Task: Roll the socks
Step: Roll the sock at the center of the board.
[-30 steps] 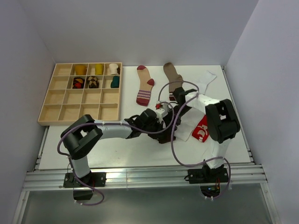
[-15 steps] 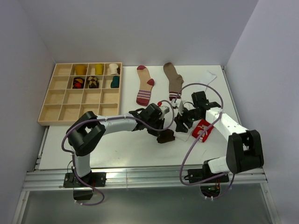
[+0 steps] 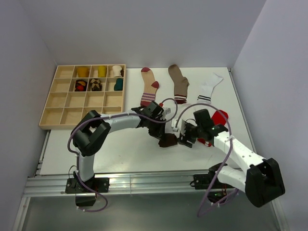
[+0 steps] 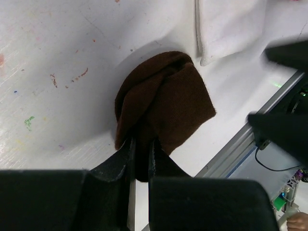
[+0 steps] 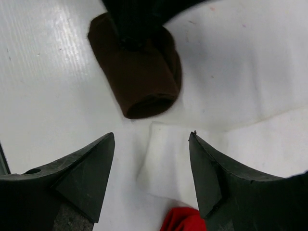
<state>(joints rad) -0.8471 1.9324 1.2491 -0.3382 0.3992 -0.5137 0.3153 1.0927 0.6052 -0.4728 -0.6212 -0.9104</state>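
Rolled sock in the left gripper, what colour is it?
The sock is plain dark brown, clearest in the left wrist view.

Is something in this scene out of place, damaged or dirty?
Nothing is spilled or damaged. Only the table looks a little dirty: small coloured marks lie on it beside the brown rolled sock, seen in the left wrist view.

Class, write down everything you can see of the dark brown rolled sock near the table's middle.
The dark brown sock is soft, matte fabric rolled into a stubby bundle with folds on top and one open end. It rests on the white table near the middle. The left gripper pinches one edge; a white cloth lies close beside it, contact unclear.
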